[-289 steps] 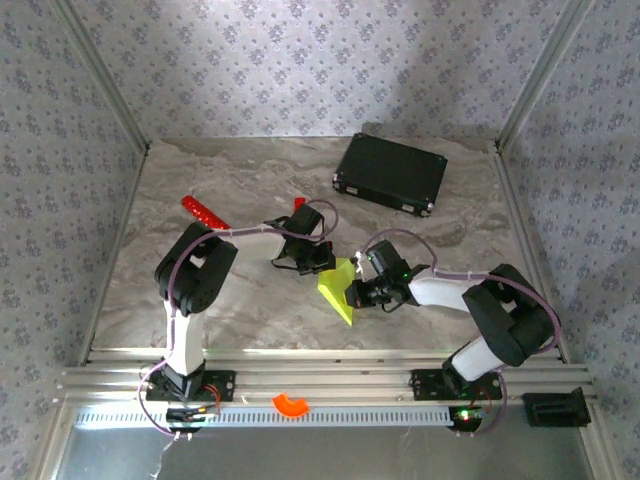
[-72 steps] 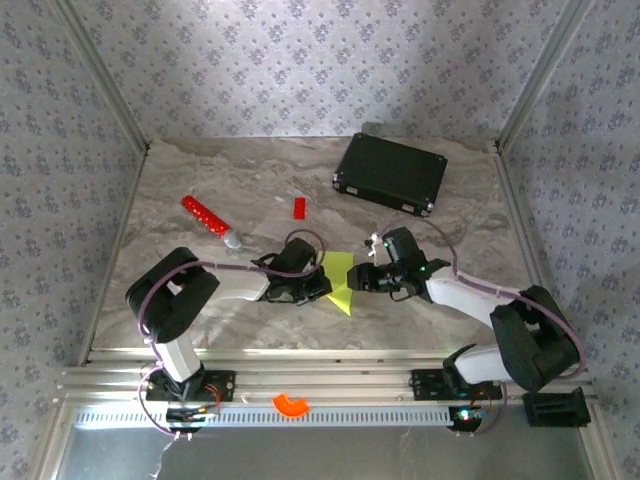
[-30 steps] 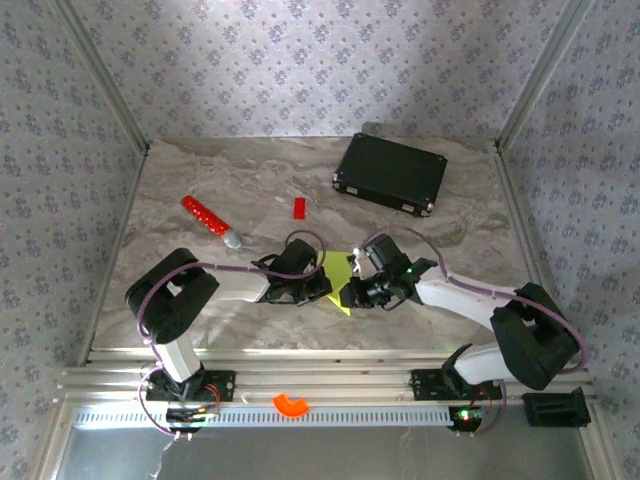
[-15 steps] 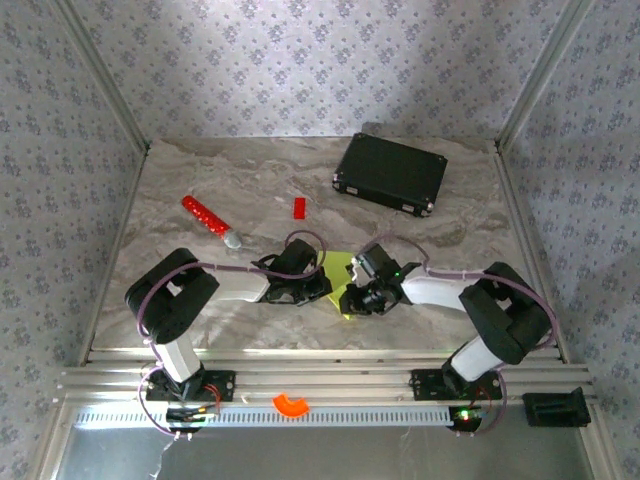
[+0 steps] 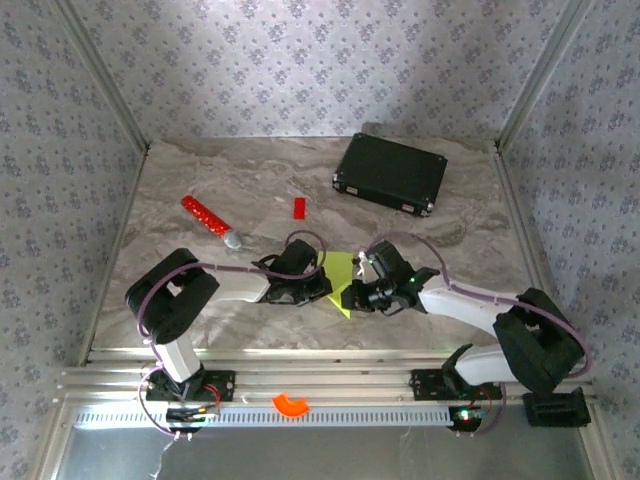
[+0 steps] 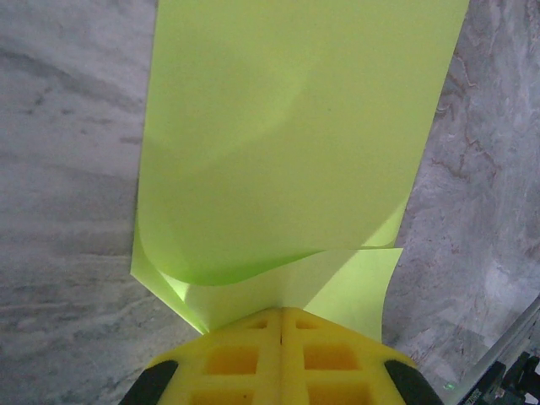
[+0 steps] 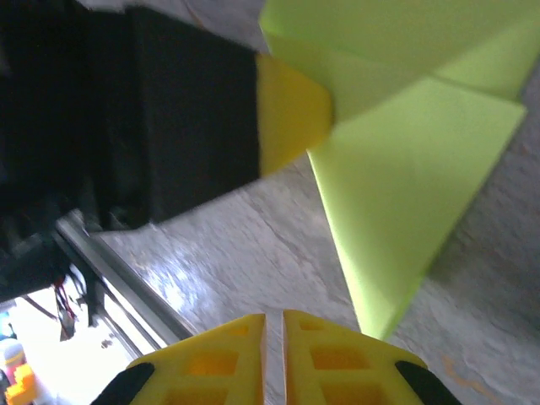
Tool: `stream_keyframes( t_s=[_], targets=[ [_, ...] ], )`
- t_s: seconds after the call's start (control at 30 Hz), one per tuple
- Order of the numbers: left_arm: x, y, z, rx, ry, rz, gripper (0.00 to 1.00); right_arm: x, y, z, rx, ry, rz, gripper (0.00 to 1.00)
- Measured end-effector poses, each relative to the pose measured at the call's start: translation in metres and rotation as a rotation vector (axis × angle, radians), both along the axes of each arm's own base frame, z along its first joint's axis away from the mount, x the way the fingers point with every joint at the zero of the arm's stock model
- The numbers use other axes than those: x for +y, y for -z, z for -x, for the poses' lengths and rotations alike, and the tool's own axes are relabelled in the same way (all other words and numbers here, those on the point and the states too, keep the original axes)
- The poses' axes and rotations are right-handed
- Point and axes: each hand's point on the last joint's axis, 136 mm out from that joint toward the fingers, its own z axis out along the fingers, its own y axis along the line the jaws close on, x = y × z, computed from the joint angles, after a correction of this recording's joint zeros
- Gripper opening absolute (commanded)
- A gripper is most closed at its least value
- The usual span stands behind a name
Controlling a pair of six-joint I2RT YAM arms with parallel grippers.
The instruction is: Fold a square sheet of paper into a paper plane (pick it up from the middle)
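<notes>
Two grippers meet on the grey marbled table [image 5: 200,190]; the left gripper [image 6: 281,314] clamps the half-folded lime yellow-green square sheet of paper [image 6: 287,143] lying mid-table; the right gripper [image 7: 273,319], fingers nearly together, grips nothing; folding seems midway; next, crease the curled flap flat.

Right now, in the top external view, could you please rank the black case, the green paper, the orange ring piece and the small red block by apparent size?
1. black case
2. green paper, partly covered
3. orange ring piece, clearly smaller than the paper's visible part
4. small red block
</notes>
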Motion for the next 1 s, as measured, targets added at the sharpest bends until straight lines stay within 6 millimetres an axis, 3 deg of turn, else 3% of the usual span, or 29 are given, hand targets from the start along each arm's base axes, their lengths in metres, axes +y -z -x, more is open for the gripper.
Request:
stream_keyframes(
  t_s=[0.2,0.33,0.77,0.9,1.0],
  targets=[
    [0.000,0.000,0.000,0.000,0.000,0.000,0.00,0.022,0.025,-0.009,0.048,-0.019,0.028,0.13],
    [0.000,0.000,0.000,-0.002,0.002,-0.001,0.00,0.019,0.046,-0.001,0.087,-0.027,0.077,0.13],
    [0.000,0.000,0.000,-0.002,0.002,-0.001,0.00,-0.017,0.040,0.033,0.113,0.000,0.001,0.14],
    [0.000,0.000,0.000,-0.002,0.002,-0.001,0.00,-0.010,0.018,0.028,0.087,0.004,-0.052,0.10],
    [0.000,0.000,0.000,-0.002,0.002,0.000,0.00,-0.003,0.007,0.011,0.080,0.026,-0.072,0.06]
  ],
)
